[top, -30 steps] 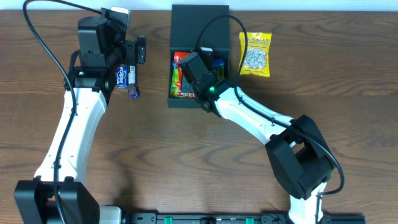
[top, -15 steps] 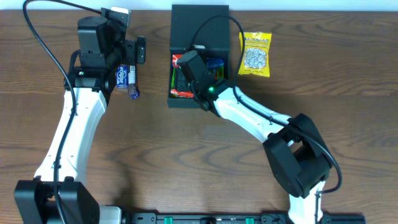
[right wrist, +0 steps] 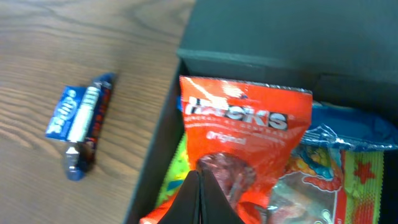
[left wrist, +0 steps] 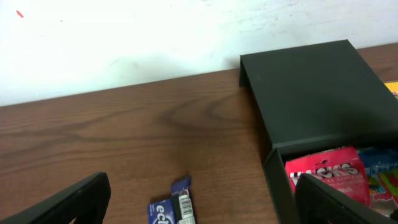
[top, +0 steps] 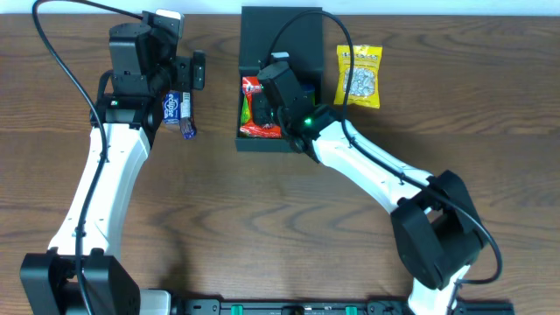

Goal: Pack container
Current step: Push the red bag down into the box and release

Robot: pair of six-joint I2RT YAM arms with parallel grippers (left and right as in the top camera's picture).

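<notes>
The dark container (top: 280,31) stands open at the back middle, its flat lid lying behind the box. It also shows in the left wrist view (left wrist: 311,93) and the right wrist view (right wrist: 298,31). Inside lie a red snack packet (top: 260,130) (right wrist: 249,124) (left wrist: 323,171), a blue packet (right wrist: 354,127) and colourful candy bags. My right gripper (top: 265,105) (right wrist: 200,177) is shut, its tips over the red packet inside the box. My left gripper (top: 182,74) (left wrist: 202,186) is open and empty, above a blue gum pack (top: 180,112) (left wrist: 171,208) (right wrist: 81,121) left of the box.
A yellow snack packet (top: 359,76) lies on the wooden table right of the container. A white wall runs behind the table's far edge (left wrist: 124,37).
My right gripper has moved toward the back of the box over the snacks, and the red packet has shifted with it. The left arm has not moved.
</notes>
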